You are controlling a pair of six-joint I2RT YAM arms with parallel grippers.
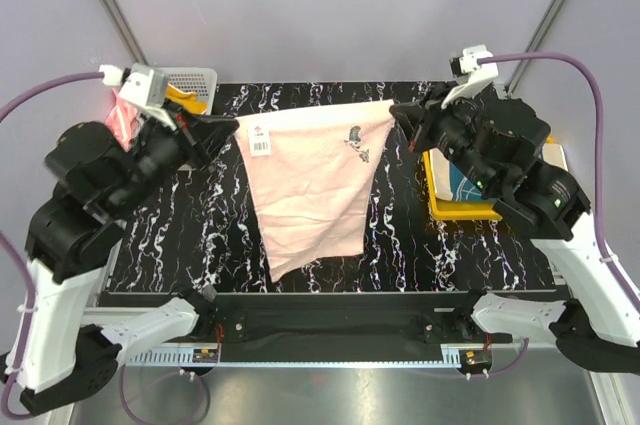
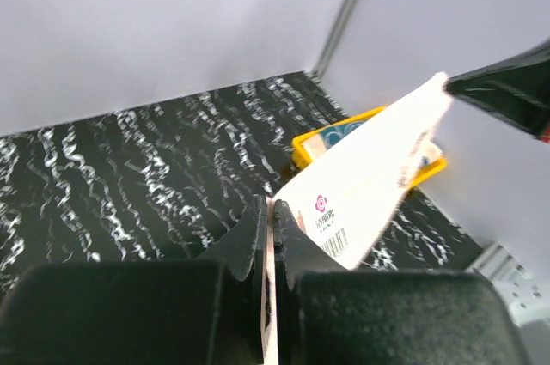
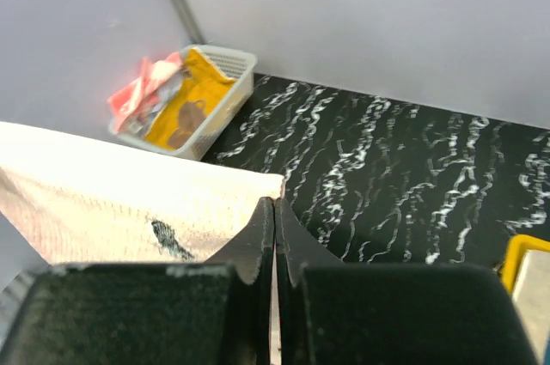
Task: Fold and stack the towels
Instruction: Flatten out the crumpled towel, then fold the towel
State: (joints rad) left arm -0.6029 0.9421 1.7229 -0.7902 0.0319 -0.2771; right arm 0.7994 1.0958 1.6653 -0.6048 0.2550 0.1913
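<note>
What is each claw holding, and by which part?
The peach towel, stretched between them: left claw pinches its top corner beside the label, right claw the opposite top corner.

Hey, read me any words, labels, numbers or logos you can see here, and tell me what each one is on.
On the pale peach towel, white paper tag: pink flower logo, small print and barcode, all too blurred to read.
On the same towel, small dark mark: too small to tell if lettering.

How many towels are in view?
4: a pale peach towel between the left hand and right hand, a teal patterned towel in the yellow tray, a coral pink towel and an orange-yellow towel in the white basket; more may hide there.
</note>
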